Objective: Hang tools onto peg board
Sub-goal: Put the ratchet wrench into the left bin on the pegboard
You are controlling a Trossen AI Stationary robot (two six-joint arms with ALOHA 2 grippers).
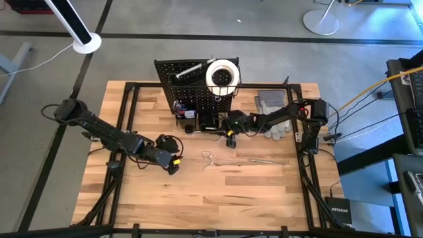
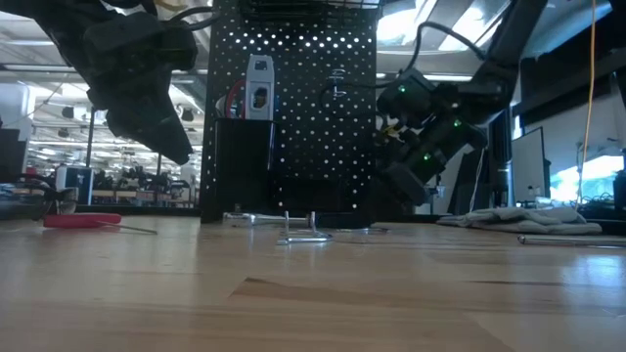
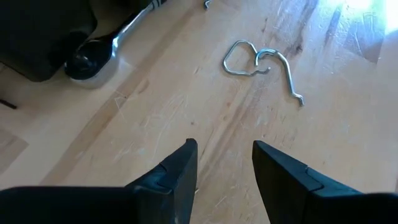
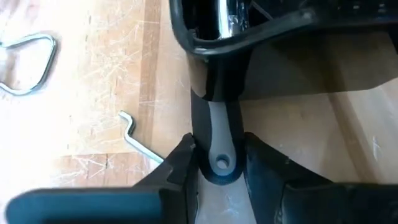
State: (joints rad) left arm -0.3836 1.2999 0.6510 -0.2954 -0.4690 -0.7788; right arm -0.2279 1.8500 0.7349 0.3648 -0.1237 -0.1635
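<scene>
Worktop (image 1: 218,192) carries the peg board (image 1: 192,89) just behind the right claw (image 4: 214,165), which is clenched on a grey tool handle (image 4: 219,146) at its base. Left claw (image 3: 224,168) hovers released; wire hooks (image 3: 261,62) lie just ahead.

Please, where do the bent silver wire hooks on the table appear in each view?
High view: wire hooks lie mid-table, in front of the peg board.
Low view: centre, before the peg board.
Left wrist view: upper middle.
Right wrist view: upper left edge, partly cut off.
Shared landmark: the peg board.
</scene>
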